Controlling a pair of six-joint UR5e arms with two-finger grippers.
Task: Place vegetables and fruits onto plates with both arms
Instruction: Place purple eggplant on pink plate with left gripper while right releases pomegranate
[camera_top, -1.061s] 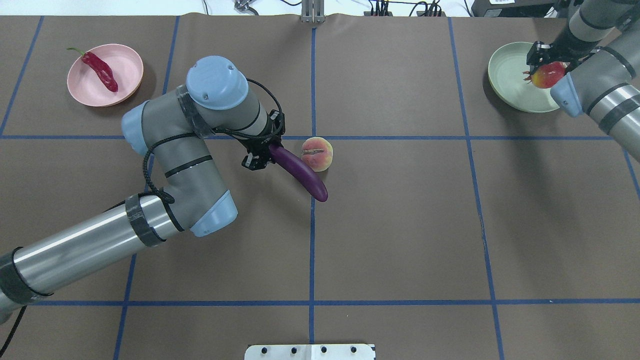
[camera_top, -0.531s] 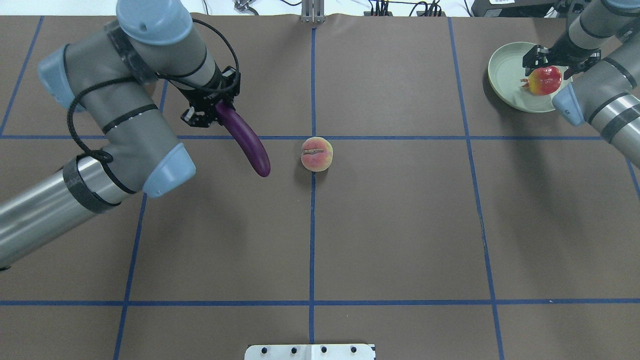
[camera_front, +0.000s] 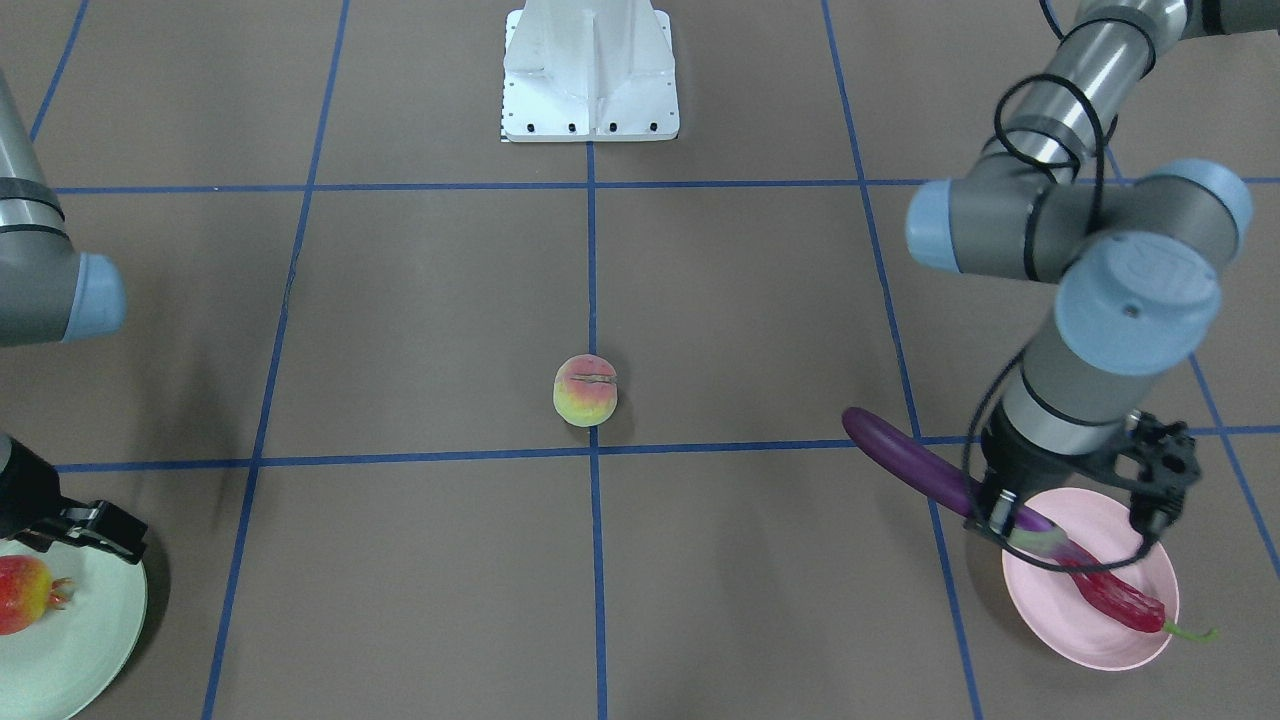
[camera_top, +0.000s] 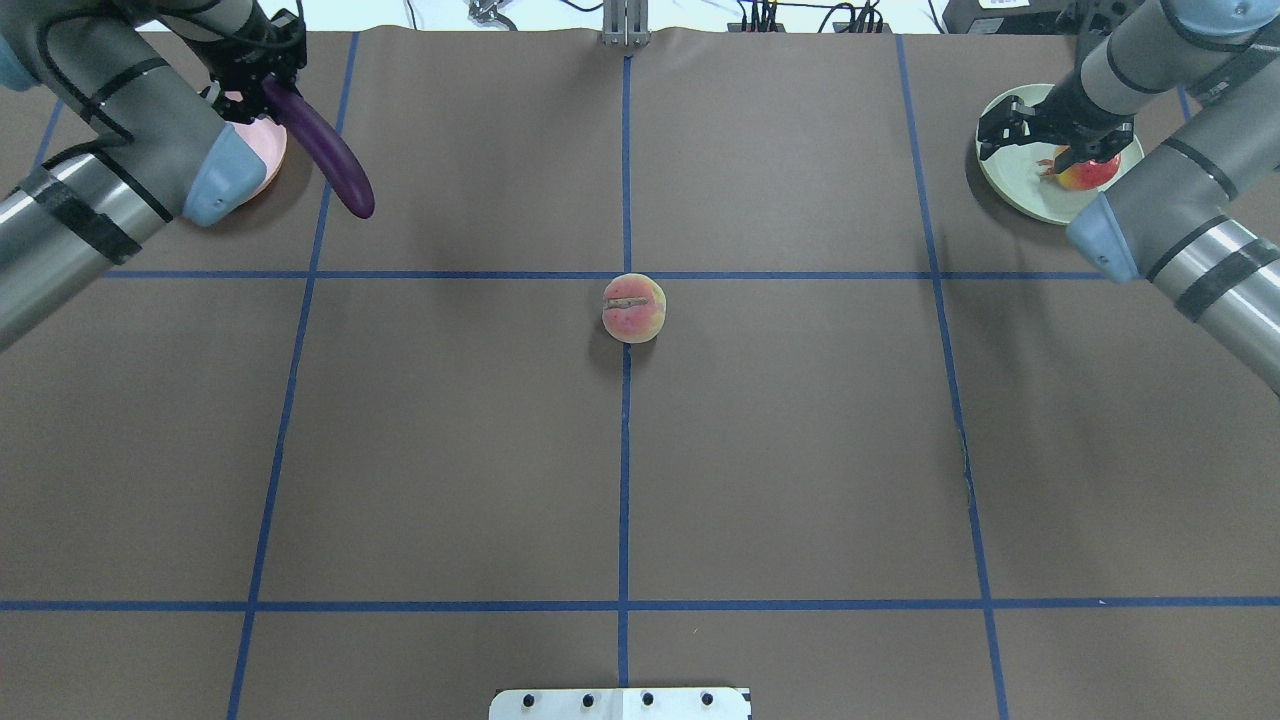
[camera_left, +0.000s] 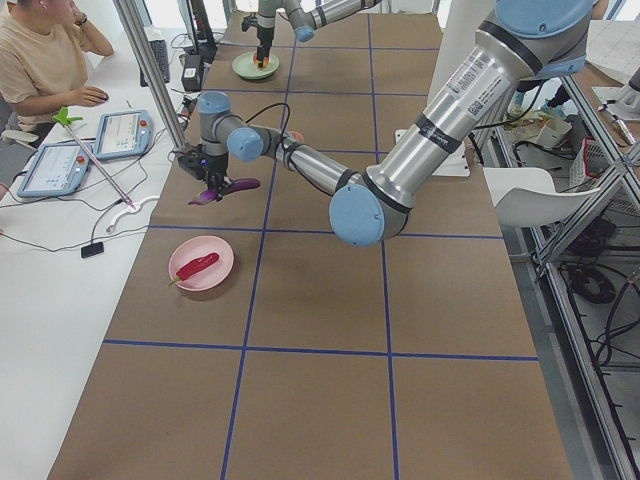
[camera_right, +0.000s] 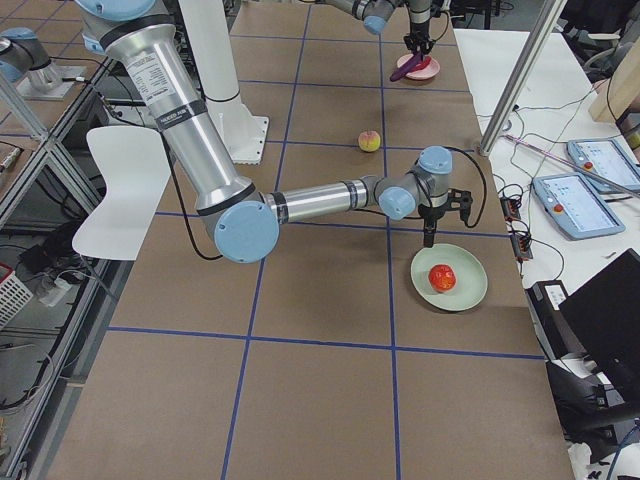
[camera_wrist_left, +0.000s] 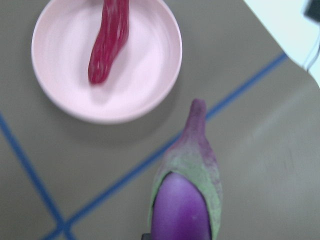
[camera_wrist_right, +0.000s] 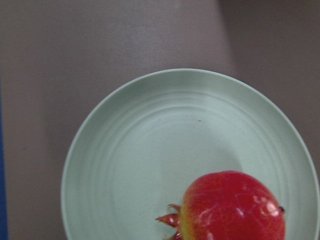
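My left gripper (camera_top: 262, 88) is shut on the cap end of the purple eggplant (camera_top: 325, 155) and holds it tilted in the air by the pink plate (camera_front: 1075, 625). The red chili (camera_front: 1115, 598) lies in that plate, and the left wrist view shows the eggplant (camera_wrist_left: 187, 200) just short of the plate's rim (camera_wrist_left: 150, 90). My right gripper (camera_top: 1058, 135) is open above the mint green plate (camera_top: 1010, 185). The pomegranate (camera_top: 1087, 172) lies free on that plate (camera_wrist_right: 150, 165). The peach (camera_top: 633, 308) sits alone at the table's middle.
The white robot base (camera_front: 590, 75) stands at the table's near edge. Blue tape lines cross the brown table. An operator's desk with tablets (camera_left: 75, 150) runs along the far side. Cables and plugs (camera_top: 800, 15) lie past the far edge.
My left arm has carried the eggplant from beside the peach to the far left, up to the pink plate. My right gripper has let go of the pomegranate, which now rests on the green plate.
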